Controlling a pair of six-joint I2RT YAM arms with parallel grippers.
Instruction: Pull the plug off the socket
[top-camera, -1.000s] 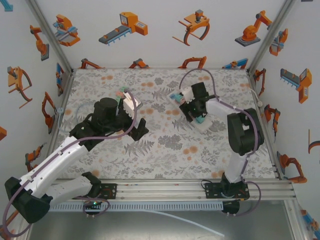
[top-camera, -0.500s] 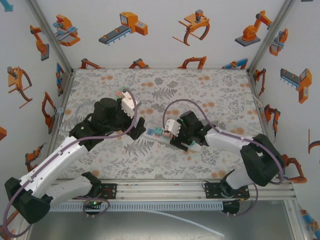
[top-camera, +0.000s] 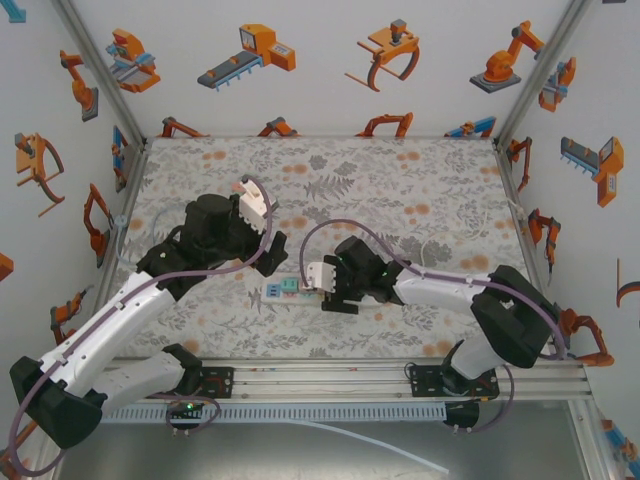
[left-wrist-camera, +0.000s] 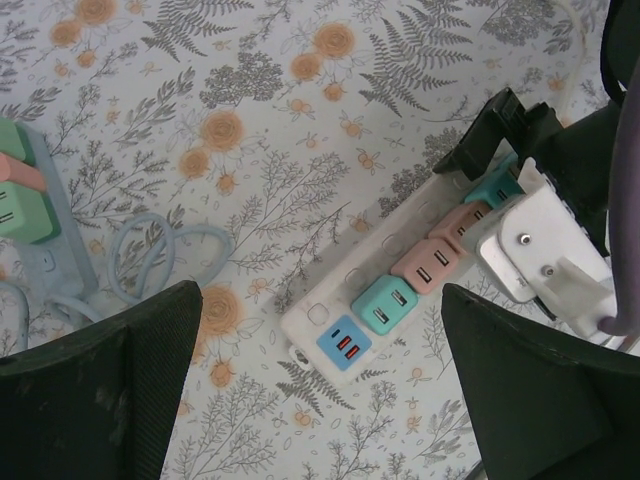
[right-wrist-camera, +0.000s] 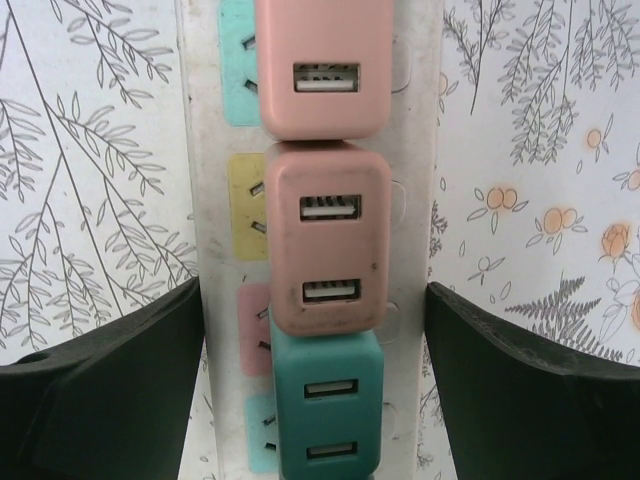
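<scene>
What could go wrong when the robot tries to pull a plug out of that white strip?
1. The pink plug sits tight against the teal plug, so the open left gripper might catch both or slip off.
2. The right gripper clamps only the sides of the power strip; a hard tug could lift the whole strip.
3. The two grippers are close together and could bump.
</scene>
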